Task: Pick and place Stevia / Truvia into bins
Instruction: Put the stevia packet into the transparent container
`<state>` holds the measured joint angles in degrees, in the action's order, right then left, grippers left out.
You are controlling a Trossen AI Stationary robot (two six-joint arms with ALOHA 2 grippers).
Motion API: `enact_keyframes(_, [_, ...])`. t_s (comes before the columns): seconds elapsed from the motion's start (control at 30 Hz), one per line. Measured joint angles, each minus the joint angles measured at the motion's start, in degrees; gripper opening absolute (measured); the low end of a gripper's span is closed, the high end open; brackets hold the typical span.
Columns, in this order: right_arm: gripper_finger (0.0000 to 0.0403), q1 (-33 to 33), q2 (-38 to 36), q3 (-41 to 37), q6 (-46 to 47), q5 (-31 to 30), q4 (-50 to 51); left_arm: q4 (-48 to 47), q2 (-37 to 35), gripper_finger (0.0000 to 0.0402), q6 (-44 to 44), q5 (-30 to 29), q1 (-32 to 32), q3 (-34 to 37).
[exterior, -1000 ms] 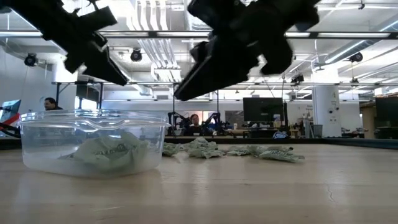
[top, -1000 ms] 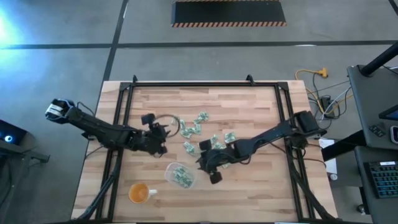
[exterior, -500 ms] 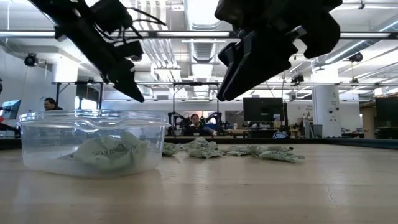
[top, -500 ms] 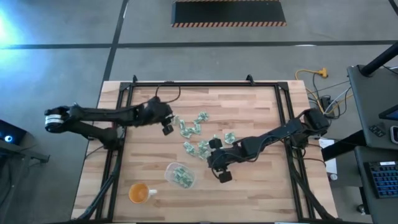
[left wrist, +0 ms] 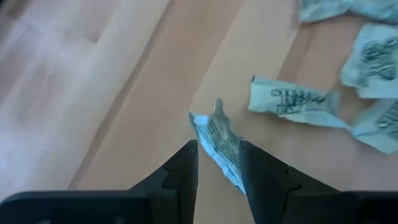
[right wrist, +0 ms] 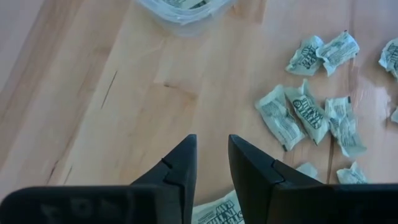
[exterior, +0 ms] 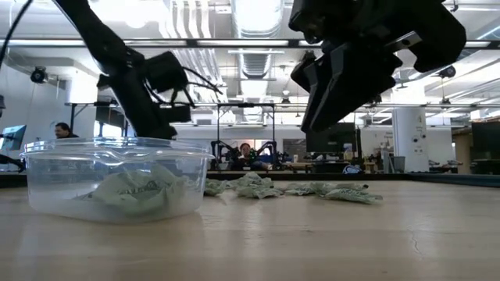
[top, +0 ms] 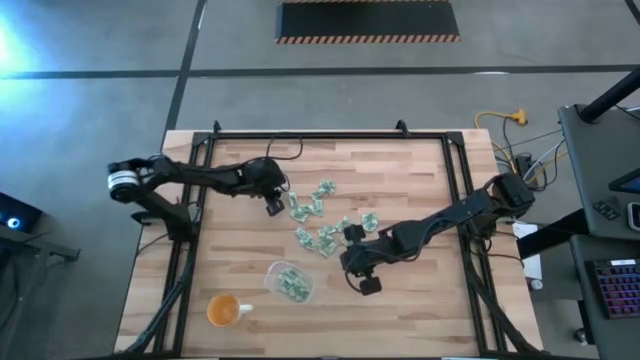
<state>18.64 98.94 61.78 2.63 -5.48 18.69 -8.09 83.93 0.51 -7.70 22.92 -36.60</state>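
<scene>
Pale green and white Stevia packets (top: 322, 215) lie scattered on the middle of the wooden table; the low view shows them as a flat heap (exterior: 289, 189). The clear bin (top: 290, 281) (exterior: 117, 176) stands nearer the front edge with several packets inside. My left gripper (top: 277, 200) (left wrist: 217, 146) hangs open just above the left end of the scatter, and one packet (left wrist: 219, 140) lies on the wood in line with its gap. My right gripper (top: 355, 272) (right wrist: 211, 140) hangs nearly closed over bare wood to the right of the bin (right wrist: 183, 9), with loose packets (right wrist: 305, 115) beside it.
An orange cup (top: 224, 310) stands near the front left corner, beside the bin. A black frame (top: 200, 200) runs along the table's left, far and right sides. There is free wood in front of and to the right of my right gripper.
My left gripper has swung from the left of the packets toward the far edge, then right and down to the left end of the scatter. My right gripper has drifted away from the bin toward the table's right edge.
</scene>
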Motion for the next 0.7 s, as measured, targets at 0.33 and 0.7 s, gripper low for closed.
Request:
enact_keyframes(0.33, [0.0074, 0.00, 0.07, -0.35, 0.12, -0.07, -0.05, 6.93, 4.44, 0.0099, -1.38, 4.05, 0.09, -0.13])
enact_keyframes(0.7, [0.0068, 0.00, 0.13, -0.90, 0.24, -0.09, -0.01, 5.51, 4.86, 0.0048, -2.88, 5.69, 0.08, 0.07])
